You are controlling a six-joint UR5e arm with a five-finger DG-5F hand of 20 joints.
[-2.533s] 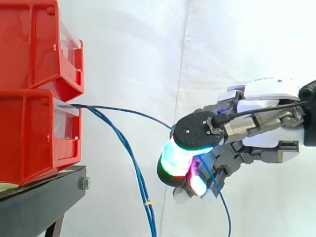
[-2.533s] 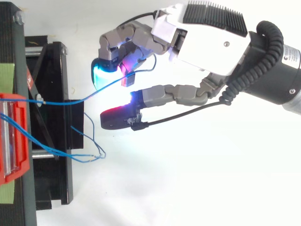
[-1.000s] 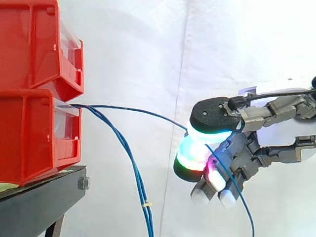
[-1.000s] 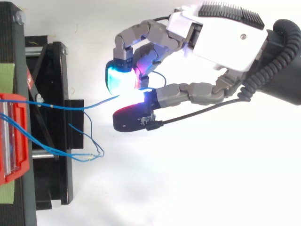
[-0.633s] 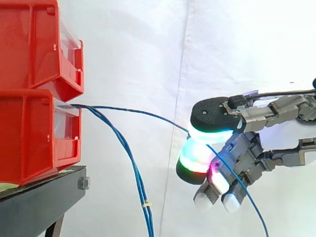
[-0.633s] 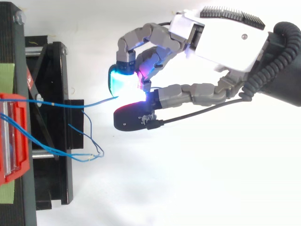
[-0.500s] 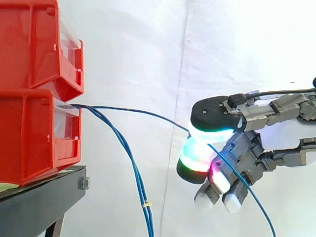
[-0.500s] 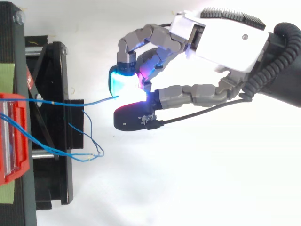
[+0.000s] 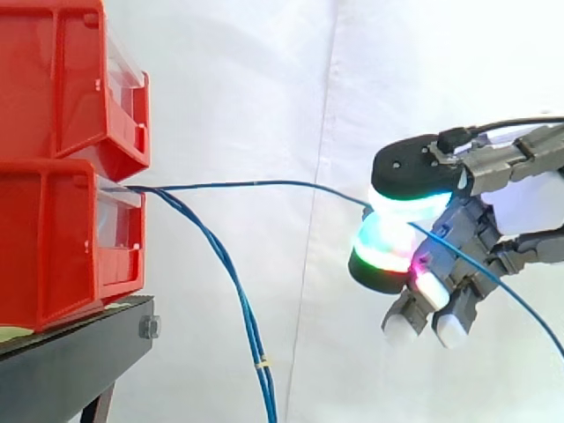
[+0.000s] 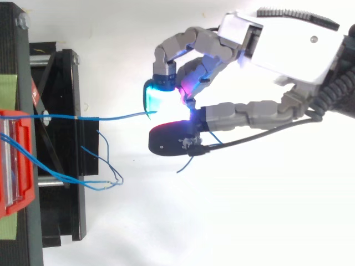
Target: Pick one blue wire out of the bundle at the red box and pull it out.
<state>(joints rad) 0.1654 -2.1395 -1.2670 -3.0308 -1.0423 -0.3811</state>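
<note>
Occlusion: glow from the fingertips (image 9: 388,242) washes out the exact spot where they meet the blue wire (image 9: 264,183), so the contact itself is hard to make out. The arm runs off the right edge.
Cut off: the bundle (image 9: 248,319) leaves the side view at the bottom edge, and the held wire's tail leaves it at the right edge (from above, a loose blue end shows just beyond the thumb).
Wire's start: lost behind the clear front panel of the lower red box (image 9: 53,238).
Hand: the hand (image 10: 288,50) is closed on the blue wire, with the thumb pad above and a finger pad below pinching it. The other fingers are curled beneath.
Wire and hand: the wire runs nearly level and fairly straight from the box at the left to the pinch at the right. From there it slopes down and right across the curled fingers.
Bundle: it hangs from the same box front, apart from the held wire, and drops well left of the hand. A yellow tie (image 9: 263,361) sits on it low down.
Surface: the upper red box (image 9: 53,79) is stacked on the lower one, on a black stand (image 9: 70,361) at the left. Green tape (image 10: 8,88) lies on the stand, seen from above.
Room: a white curtain (image 9: 247,88) hangs behind everything.
</note>
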